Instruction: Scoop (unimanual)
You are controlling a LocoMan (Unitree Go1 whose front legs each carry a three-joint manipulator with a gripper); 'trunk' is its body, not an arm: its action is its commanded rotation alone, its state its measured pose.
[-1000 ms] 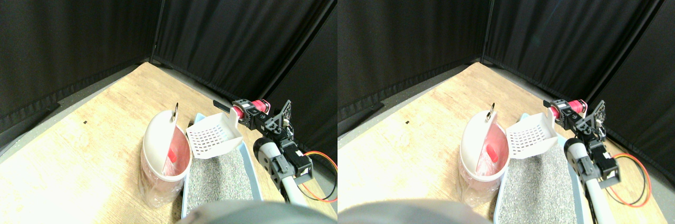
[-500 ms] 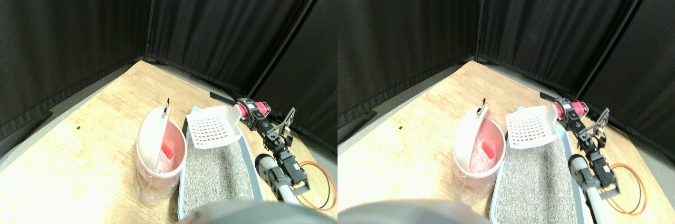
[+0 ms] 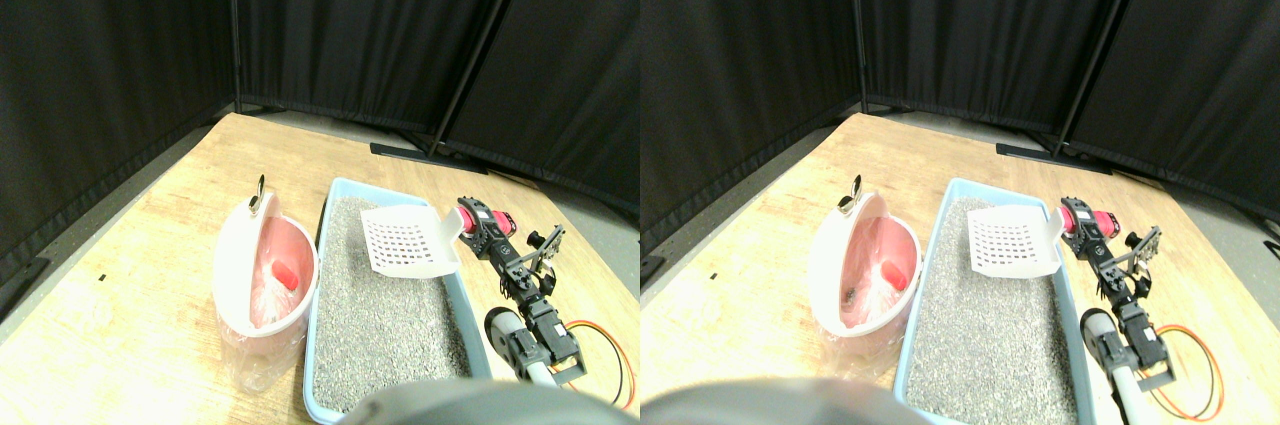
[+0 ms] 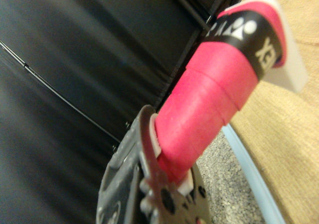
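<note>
At the near right, the right manipulator (image 3: 530,330) rises from the lower edge, with an orange and black cable (image 3: 605,350) looped on the wooden floor (image 3: 150,275) beside it. Its gripper (image 3: 478,228) is clenched on the pink wrapped handle (image 3: 470,217) of the white scoop (image 3: 408,242); in the wrist view the handle (image 4: 209,94) runs out of the dark jaw frame (image 4: 149,194). The scoop's slotted pan hangs tilted over the right side of the blue litter tray (image 3: 325,245), above the grey litter (image 3: 375,315), with nothing visible in it. Just left of the tray, touching its wall, stands a white bin (image 3: 262,270) with a pink bag liner and its lid swung up; a small red piece (image 3: 286,275) lies inside. Farther back, black curtains (image 3: 350,25) close the scene.
</note>
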